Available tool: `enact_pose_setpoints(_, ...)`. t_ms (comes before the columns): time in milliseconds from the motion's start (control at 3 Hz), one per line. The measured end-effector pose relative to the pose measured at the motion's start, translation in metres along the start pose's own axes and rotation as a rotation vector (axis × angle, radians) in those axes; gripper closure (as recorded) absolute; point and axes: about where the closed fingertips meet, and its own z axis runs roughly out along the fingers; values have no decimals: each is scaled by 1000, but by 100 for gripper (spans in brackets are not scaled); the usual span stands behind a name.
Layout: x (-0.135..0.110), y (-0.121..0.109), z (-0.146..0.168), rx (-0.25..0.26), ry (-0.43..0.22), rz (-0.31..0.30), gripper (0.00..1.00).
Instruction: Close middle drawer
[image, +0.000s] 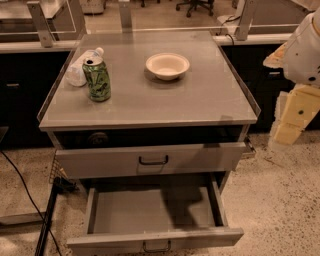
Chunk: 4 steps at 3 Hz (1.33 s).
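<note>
The middle drawer (152, 210) is a grey, long, shallow tray pulled far out toward me at the bottom of the view. It looks empty. Its low front panel (155, 239) carries a small dark loop handle (156, 246) at centre. My arm comes in at the right edge, and my gripper (290, 125) hangs there beside the cabinet's right side. It is above and to the right of the open drawer and touches nothing.
Above it, another grey drawer front (150, 160) with a dark handle stands slightly out under the cabinet top (210, 100). On top stand a green can (97, 79), a plastic bottle (80, 67) lying down and a white bowl (167, 65). Dark cables (45, 220) run along the speckled floor at left.
</note>
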Motion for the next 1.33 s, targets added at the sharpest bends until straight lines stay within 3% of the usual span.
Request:
enact_pose_setpoints(333, 0, 14, 1, 9, -12, 2, 3)
enact_pose_setpoints(667, 8, 35, 13, 31, -51, 24, 26)
enact_pose_setpoints(1000, 16, 62, 39, 51, -129, 43, 50)
enact_pose_setpoints(1333, 29, 87, 91, 39, -232, 98, 73)
